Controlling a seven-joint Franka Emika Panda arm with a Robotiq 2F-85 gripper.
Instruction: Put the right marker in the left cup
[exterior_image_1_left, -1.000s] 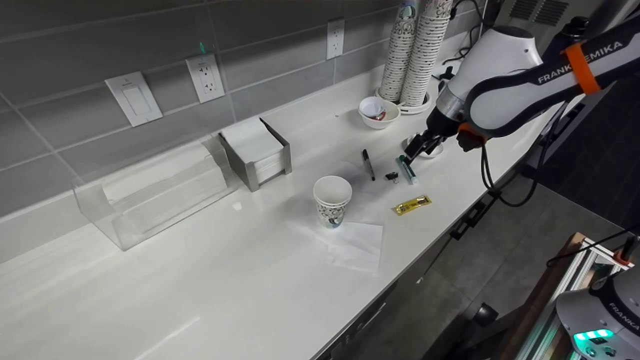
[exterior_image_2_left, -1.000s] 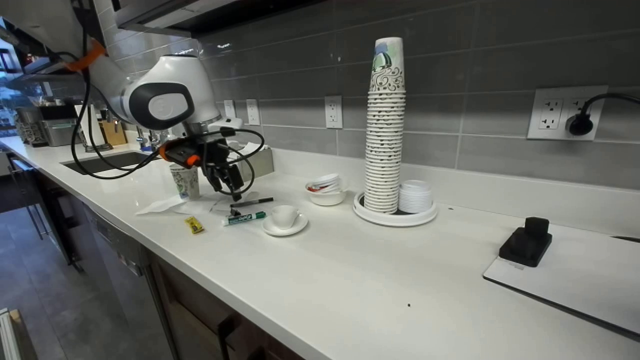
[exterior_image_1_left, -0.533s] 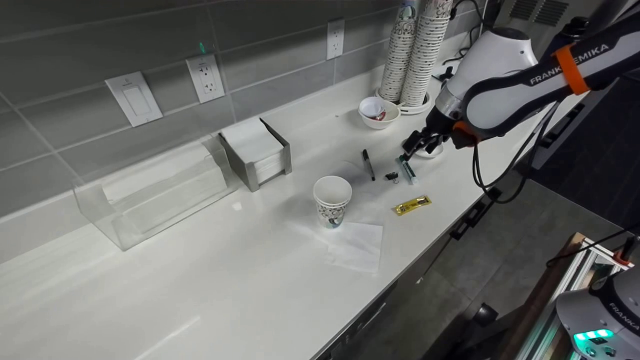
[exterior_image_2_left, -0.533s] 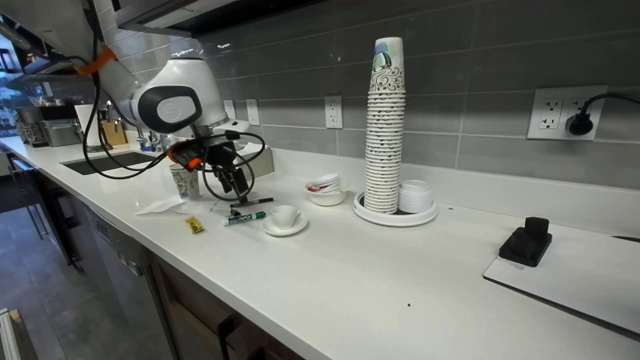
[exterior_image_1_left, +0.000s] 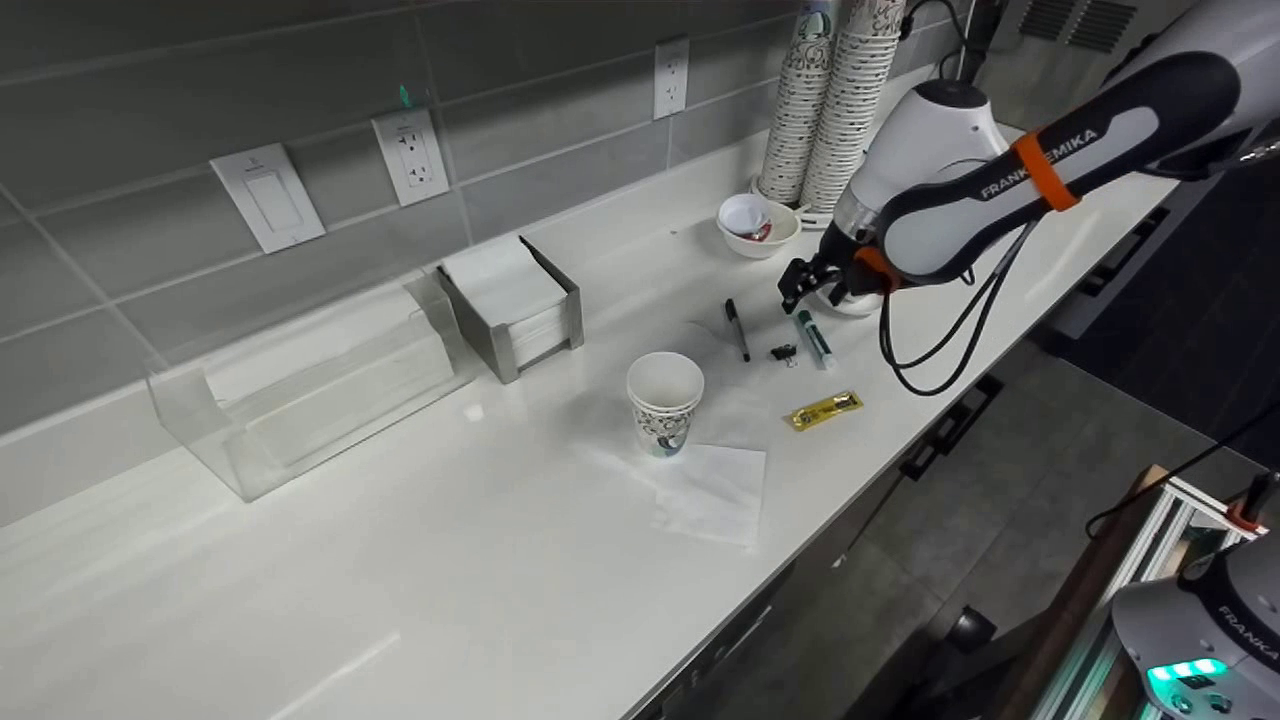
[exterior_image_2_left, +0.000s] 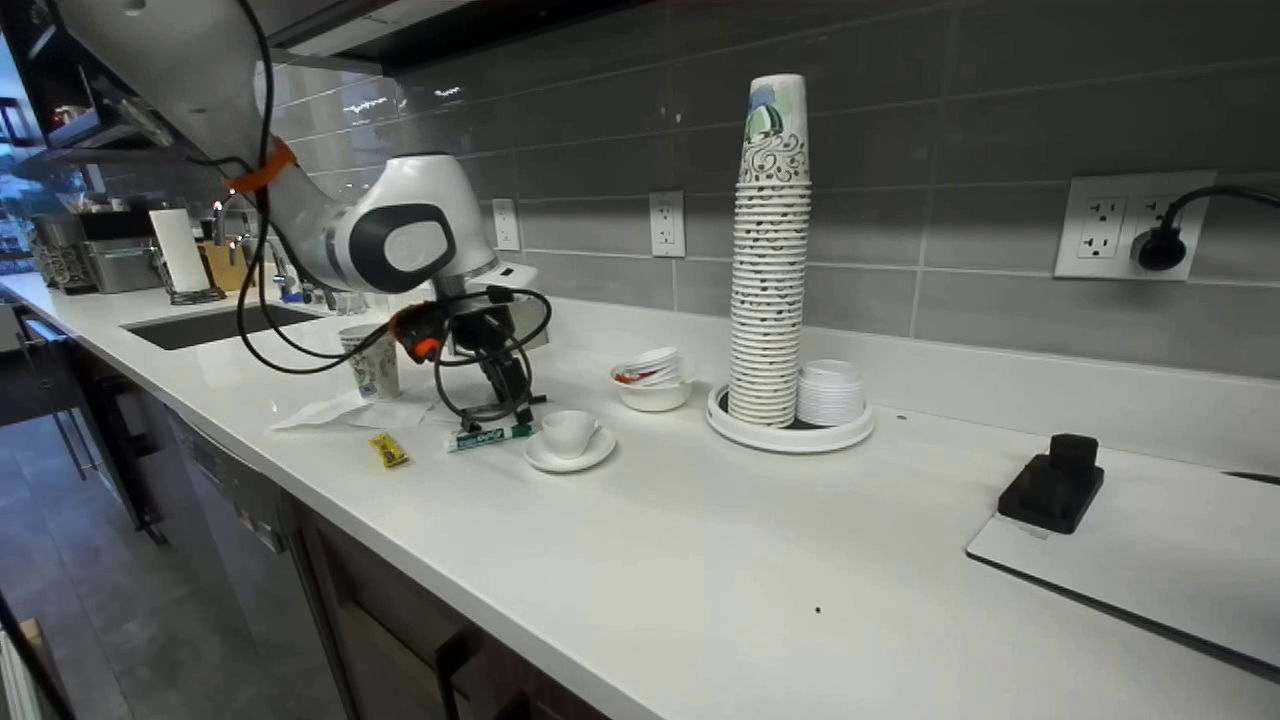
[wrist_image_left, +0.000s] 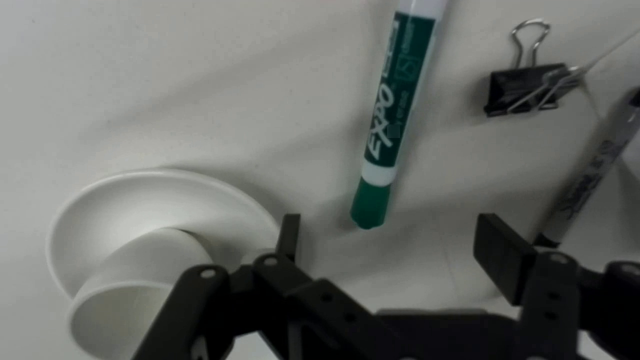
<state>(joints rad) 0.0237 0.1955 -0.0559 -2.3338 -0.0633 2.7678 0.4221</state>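
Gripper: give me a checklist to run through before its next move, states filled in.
1. Gripper open, holding nothing: ok.
2. Sharpie marker lined up between the jaws: not ok; in the wrist view it lies outside the gap, to the right.
3. Gap free of the green Expo marker: cannot tell; its green end shows between the jaw tips there, depth unclear.
4. Binder clip apart from both markers: ok.
5. Nested paper cups standing mouth up: ok.
6. Clearance over the saucer: cannot tell.

Kitchen, sink (exterior_image_2_left: 213, 328), apparently a dishwasher (exterior_image_2_left: 262, 590)
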